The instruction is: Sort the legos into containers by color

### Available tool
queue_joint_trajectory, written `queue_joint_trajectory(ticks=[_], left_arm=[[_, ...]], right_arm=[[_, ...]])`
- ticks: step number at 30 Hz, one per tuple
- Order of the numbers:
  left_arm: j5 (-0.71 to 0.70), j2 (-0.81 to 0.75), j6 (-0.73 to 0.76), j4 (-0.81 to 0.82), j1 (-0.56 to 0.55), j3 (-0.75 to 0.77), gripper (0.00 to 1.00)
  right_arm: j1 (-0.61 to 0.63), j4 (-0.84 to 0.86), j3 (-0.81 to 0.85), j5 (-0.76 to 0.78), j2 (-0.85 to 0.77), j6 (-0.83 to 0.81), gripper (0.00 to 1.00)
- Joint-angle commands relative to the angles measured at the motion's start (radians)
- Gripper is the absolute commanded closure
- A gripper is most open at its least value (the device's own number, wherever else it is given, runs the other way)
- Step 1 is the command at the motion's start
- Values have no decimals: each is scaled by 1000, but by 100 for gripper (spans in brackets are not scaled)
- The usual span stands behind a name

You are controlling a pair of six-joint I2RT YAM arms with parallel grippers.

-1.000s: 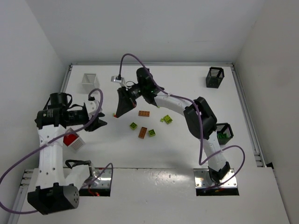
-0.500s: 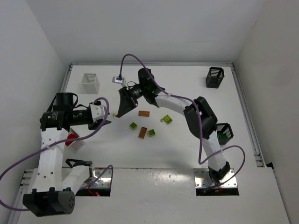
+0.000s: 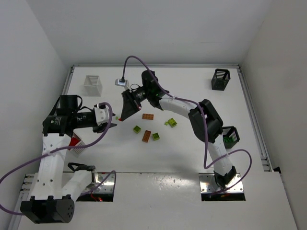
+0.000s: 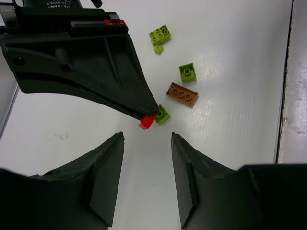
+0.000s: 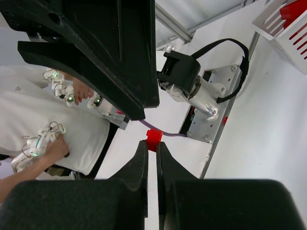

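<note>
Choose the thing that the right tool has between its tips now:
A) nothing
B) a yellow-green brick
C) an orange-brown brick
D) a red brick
D: in the right wrist view the right tool is nearly closed, with a small red brick pinched at its tips. The left wrist view shows the same red brick at the end of that tool.

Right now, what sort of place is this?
Probably a robot lab test cell: a white table boxed in by plain white panels, two arms bolted to its near edge, and a person holding handheld controllers in the right wrist view.
</note>
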Motion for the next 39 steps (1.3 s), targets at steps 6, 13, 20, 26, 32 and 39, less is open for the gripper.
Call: queue_joint_trajectory(ticks=[6,13,20,26,32,39], left_arm=[[25,16,-35,76,-57,-20,50],[5,36,-74,124,-95,-29,53],[-29,36,-94,151,-115,-59,59],[-64,36,-103,161,-135,-68,70],[-73,36,-123,181,-145,-68,80],[-130,21,-207,199,-145,-77,96]], right_arm=[[12,63,-1,-138,5,6,100],[12,72,-1,-138,5,6,100],[12,72,-1,-138,-5,15,100],[12,81,-1,-138,-5,15,100],[12,81,-1,-138,-5,15,100],[-8,58,8,-138,-5,15,59]])
